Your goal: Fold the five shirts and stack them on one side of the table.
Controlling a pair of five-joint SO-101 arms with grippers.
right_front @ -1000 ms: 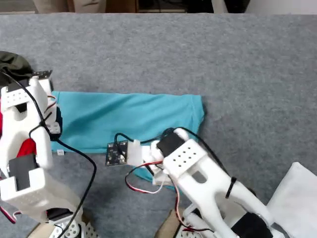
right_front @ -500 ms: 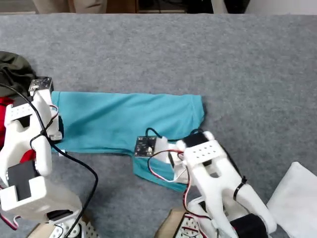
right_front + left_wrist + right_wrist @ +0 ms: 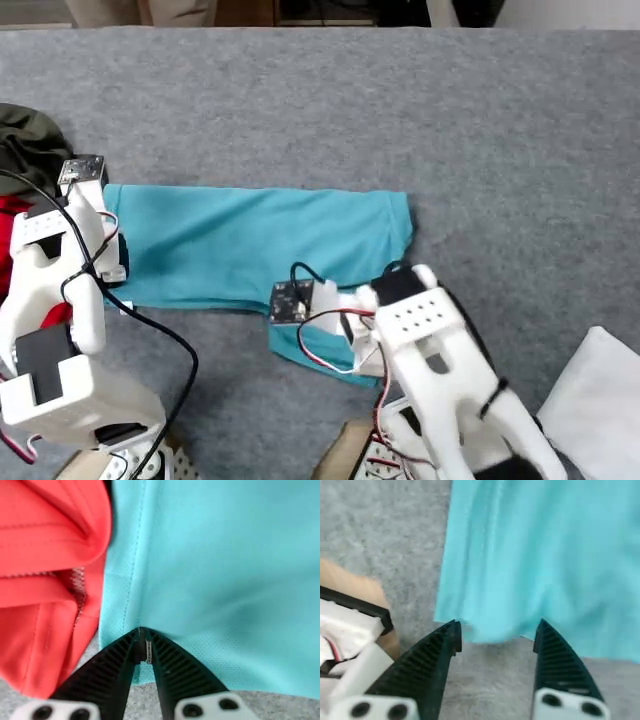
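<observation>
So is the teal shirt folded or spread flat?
Looks partly folded: the teal shirt lies as a long narrow band on the table, one flap sticking out by the right gripper.

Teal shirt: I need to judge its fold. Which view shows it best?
The high view: the teal shirt lies almost whole there, folded into a long narrow band. The left wrist view and right wrist view each catch a patch along its edge.
</observation>
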